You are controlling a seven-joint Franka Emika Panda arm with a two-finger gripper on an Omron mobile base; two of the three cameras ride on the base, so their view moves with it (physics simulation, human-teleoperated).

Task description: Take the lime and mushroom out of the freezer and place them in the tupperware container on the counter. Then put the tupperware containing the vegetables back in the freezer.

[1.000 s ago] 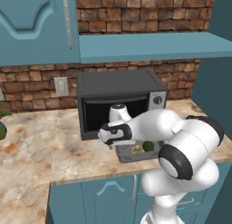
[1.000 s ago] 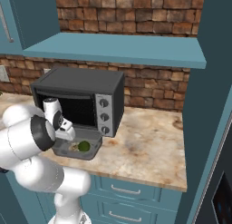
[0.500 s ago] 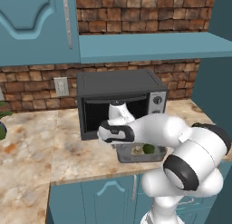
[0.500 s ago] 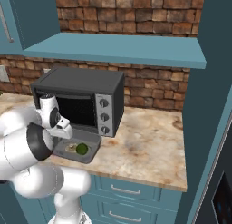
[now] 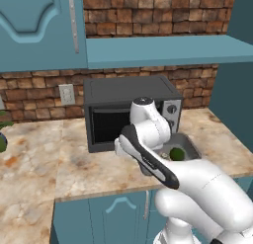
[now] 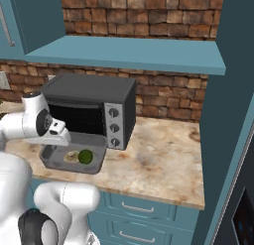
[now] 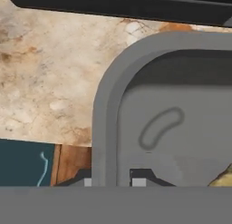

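Your gripper (image 7: 112,181) sits low at the near left edge of the tupperware container (image 6: 54,162), one fingertip (image 7: 87,181) outside the rim and the other inside. The jaws are pressed in on that raised wall, pinching it between them. That placement makes sense: the rim is the only narrow part of a shallow tray that two fingers can straddle.

The container is held up off the surface (image 6: 158,159), just in front of the black toaster oven (image 6: 94,107), near the front edge. Inside it you see the lime (image 6: 86,156), dark green and round, with the mushroom (image 6: 71,156) just beside it, pale tan. In the hand view a tan sliver at the lower right of the tray floor (image 7: 223,178) is probably the mushroom.

Judgement: both vegetables are in, so loading looks done and the step in hand is lifting the tray for the return to the freezer, whose dark door edge (image 6: 248,209) you see at far right.

Watch points:
- A grip at one end leaves the far end hanging; expect the tray to tip.
- The lime will roll at any tilt.
- Lift clear of the toaster oven front before you swing away.
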